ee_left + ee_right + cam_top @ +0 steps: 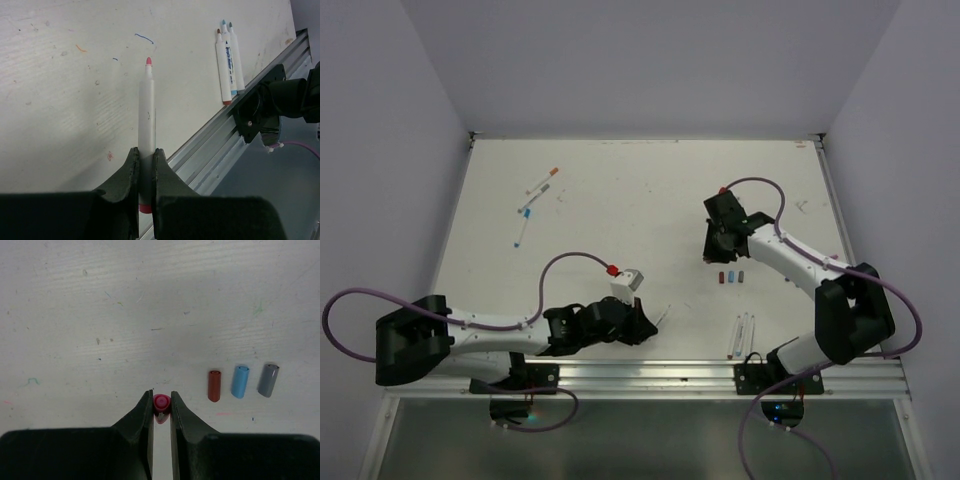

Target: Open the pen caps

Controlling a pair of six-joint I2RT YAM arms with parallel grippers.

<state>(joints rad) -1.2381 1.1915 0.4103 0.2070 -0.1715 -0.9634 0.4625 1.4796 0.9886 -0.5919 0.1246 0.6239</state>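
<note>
White table (pixel 620 200), scuffed and flecked with ink marks; pale walls (pixel 650 60) on three sides.

Left gripper (pixel 145 156): both fingers (pixel 131 165) pressed against a white-barrelled pen (pixel 147 110), clamping its rear part. The barrel points straight away from the wrist camera. Pink-red nib bare; a red end plug shows below the fingers. Pen is held low near the table's near edge; cannot tell whether it touches the surface.

Beyond it to the right, three uncapped pens (pixel 229 65) lie side by side, touching. Tails sit just beside the metal rail (pixel 210 145), nibs point away from it. Nibs read brown, blue, grey.

Right gripper (pixel 161 396): fingers closed on a pink cap (pixel 161 403), seen end-on between the tips. To its right on the table is a row of three loose caps, parallel and apart: brown-red cap (pixel 214 385), blue cap (pixel 240 381), grey cap (pixel 268 380).

Top view: the cap row lies just beside the right gripper, with the uncapped trio nearer the arm bases. Three more pens (pixel 528 206) lie at the far left of the table, well apart from both arms, coloured ends on. Orange and blue can be made out; the rest is too small to tell
</note>
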